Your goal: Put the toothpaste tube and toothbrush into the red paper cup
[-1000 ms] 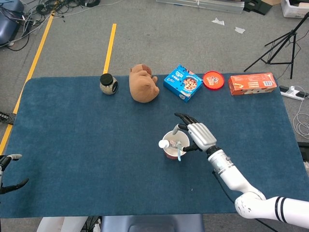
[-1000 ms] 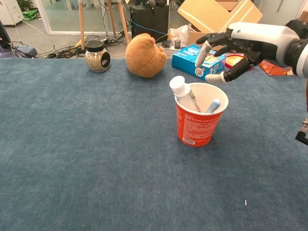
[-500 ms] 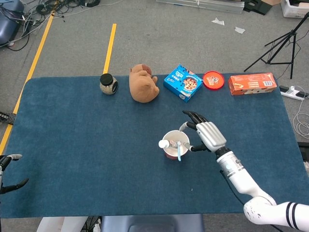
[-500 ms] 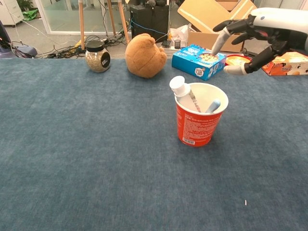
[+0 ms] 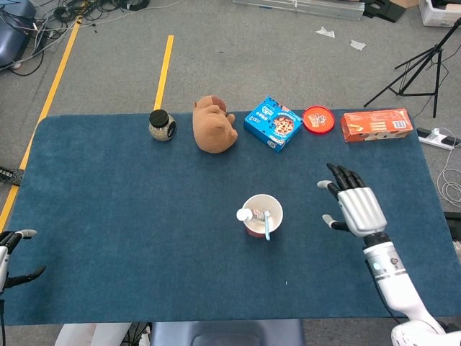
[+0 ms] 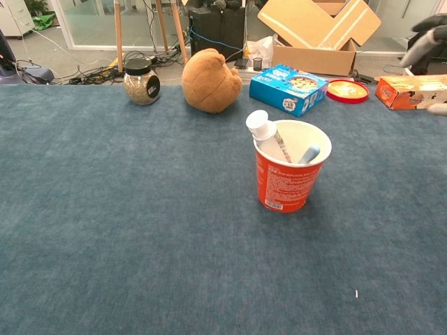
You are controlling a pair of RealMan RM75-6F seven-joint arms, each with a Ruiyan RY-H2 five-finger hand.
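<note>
In red paper cup (image 6: 291, 183): toothpaste tube (image 6: 267, 136), toothbrush (image 6: 309, 153) | head-only: left hand (image 5: 10, 252)

Red paper cup (image 6: 290, 183) stands upright; white-capped toothpaste tube (image 6: 264, 132) and blue toothbrush (image 6: 308, 153) lean inside.

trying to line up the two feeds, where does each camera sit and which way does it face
Head view: high above the near edge, looking steeply down on the whole blue table; shows the right hand, fingers spread and empty, with its forearm, and the left hand at the left edge.
Chest view: low at the near edge, facing across the table toward the back row; only the right hand's fingers show, top right.
Shared: red paper cup holding toothpaste tube and toothbrush, plus plush toy.
</note>
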